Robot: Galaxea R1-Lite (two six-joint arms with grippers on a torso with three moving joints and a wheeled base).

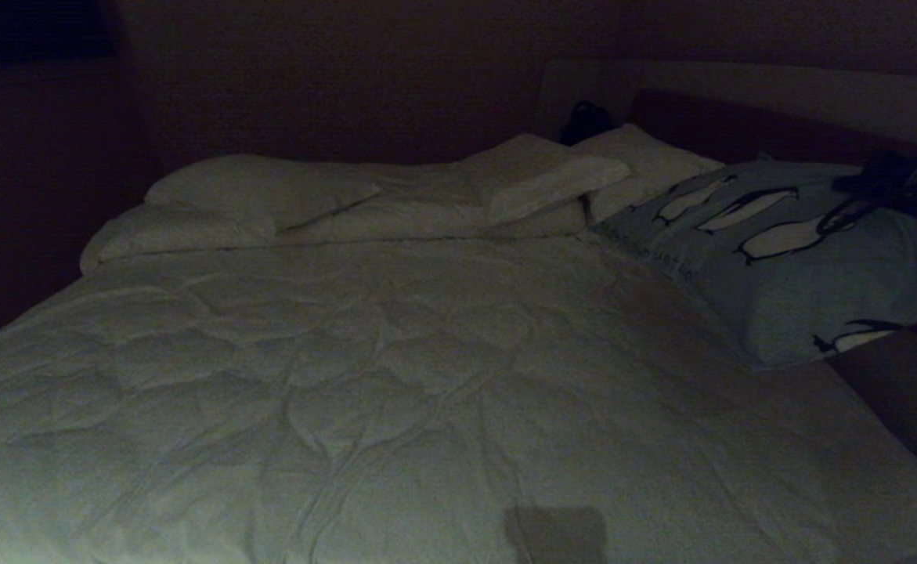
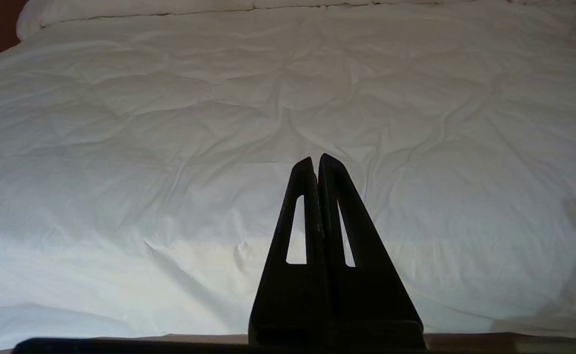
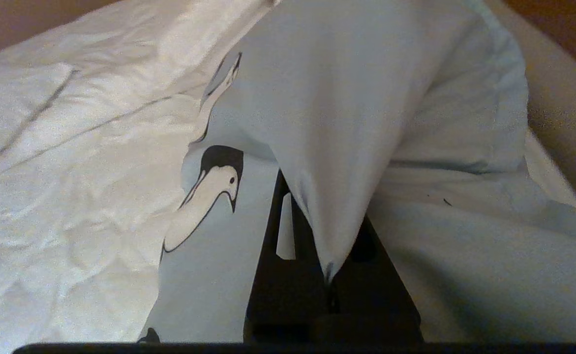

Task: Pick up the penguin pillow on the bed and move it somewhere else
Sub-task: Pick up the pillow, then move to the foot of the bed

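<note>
A: Start nearest. What is the right pincer point(image 3: 328, 275) doing?

B: Its two dark fingers are clamped together on a fold of the penguin pillow point(image 3: 347, 123). The pale blue-grey cloth is drawn to a point right between the tips and rises away from them like a tent.

A: And around that pinch?

B: Just beside the fingers, on one side, a printed penguin shows on the cover. Beyond it lies the wrinkled white duvet point(image 3: 56, 162) of the bed point(image 1: 395, 368). On the other side, the rest of the pillow bulges past the pincer.

A: In the head view, where is all this?

B: The right pincer point(image 1: 881, 184) is a dark shape at the far right, on the upper corner of the penguin pillow point(image 1: 787, 266). The pillow sits at the right edge of the bed, its lower corner hanging past the duvet's side. Farther off, to the left of the pincer, plain white pillows point(image 1: 521, 188) lie piled along the head of the bed, and behind it is the headboard point(image 1: 779, 98).

A: The left pincer point(image 2: 317, 160)?

B: Closed, fingers pressed flat together with nothing between them. It points out over the duvet point(image 2: 169, 123), well apart from the penguin pillow.
</note>
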